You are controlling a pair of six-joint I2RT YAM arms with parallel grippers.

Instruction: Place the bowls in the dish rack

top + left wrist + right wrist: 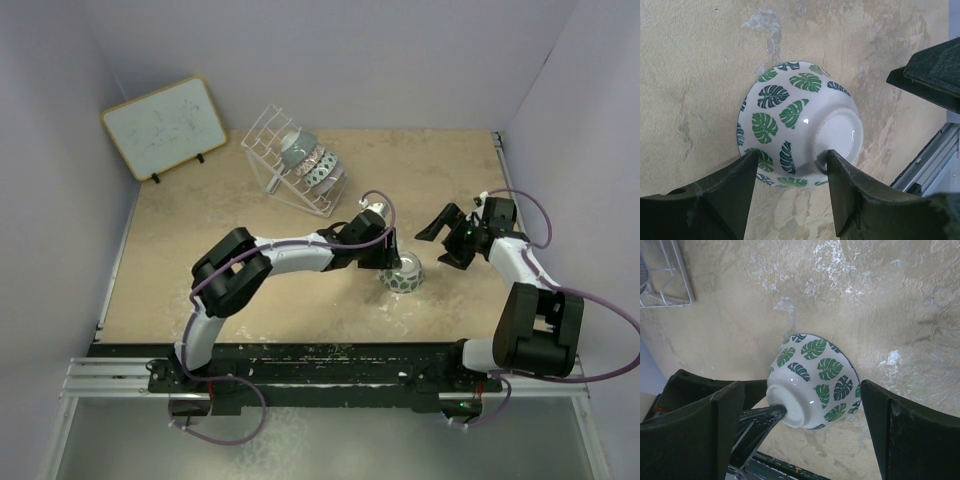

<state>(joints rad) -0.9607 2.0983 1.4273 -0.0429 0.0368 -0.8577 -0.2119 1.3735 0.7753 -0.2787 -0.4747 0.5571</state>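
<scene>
A green-and-white leaf-patterned bowl (403, 273) lies upside down on the table, also in the left wrist view (790, 120) and the right wrist view (820, 375). My left gripper (386, 252) is open and low over the bowl's left side; one of its fingertips (765, 417) touches the foot ring. My right gripper (448, 236) is open and empty, right of the bowl and apart from it (800, 386). The white wire dish rack (272, 128) stands at the back and holds a bluish bowl (296, 148) and other patterned bowls (320, 166), partly hidden by one another.
A framed whiteboard (165, 127) leans at the back left. A corner of the rack (670, 287) shows in the right wrist view. The right gripper's dark body (935, 70) shows in the left wrist view. The table's front rail (320, 365) runs near the arm bases.
</scene>
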